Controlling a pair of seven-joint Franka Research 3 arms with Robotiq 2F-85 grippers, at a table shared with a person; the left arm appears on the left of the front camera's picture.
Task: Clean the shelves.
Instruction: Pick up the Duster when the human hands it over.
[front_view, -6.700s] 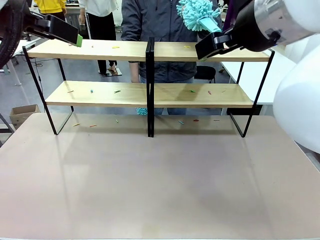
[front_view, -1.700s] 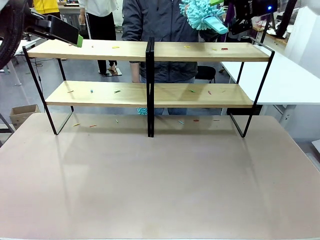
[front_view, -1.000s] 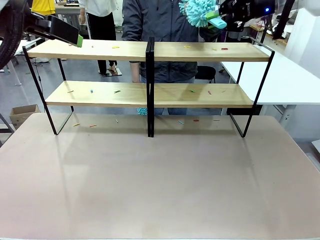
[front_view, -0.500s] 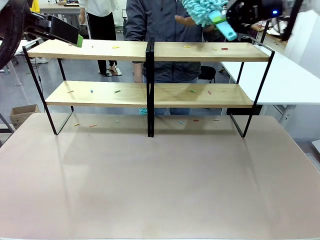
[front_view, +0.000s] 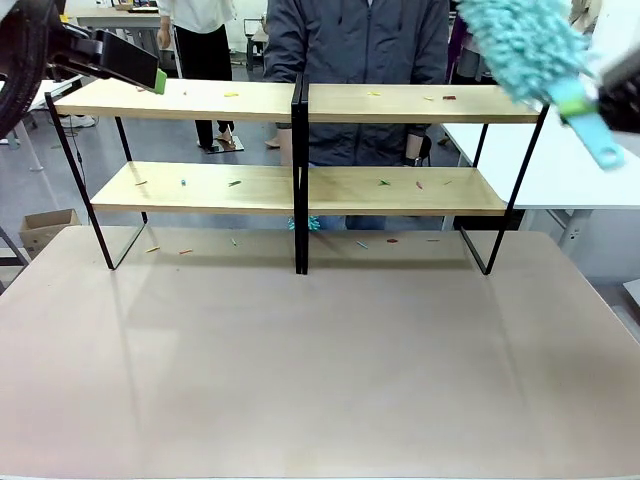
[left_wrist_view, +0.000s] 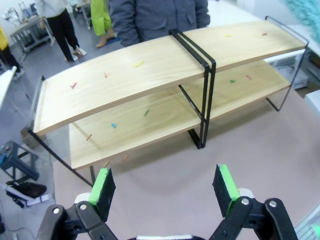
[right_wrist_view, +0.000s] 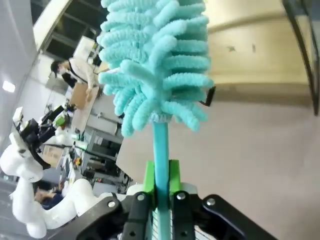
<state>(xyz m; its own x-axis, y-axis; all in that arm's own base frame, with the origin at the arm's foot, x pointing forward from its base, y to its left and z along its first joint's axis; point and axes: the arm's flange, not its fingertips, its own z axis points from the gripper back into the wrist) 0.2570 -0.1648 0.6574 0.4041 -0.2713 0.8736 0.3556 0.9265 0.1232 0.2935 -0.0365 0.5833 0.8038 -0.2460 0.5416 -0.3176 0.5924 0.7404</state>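
Right claw (right_wrist_view: 161, 180): mine, squeezed tight on the stick of the blue-green duster (right_wrist_view: 160, 65).
Duster: fluffy end up. A moment ago it was over the top board, close to the person (front_view: 360, 40). Now it has swung to the right end of the shelves (front_view: 400, 190), nearer to me.
Left claw (left_wrist_view: 165, 185): pads wide apart, empty, same spot by the top board's left end.
Shelves: on the tabletop (front_view: 320, 380), not moved. Little coloured bits (front_view: 232, 94) still lie on both boards.
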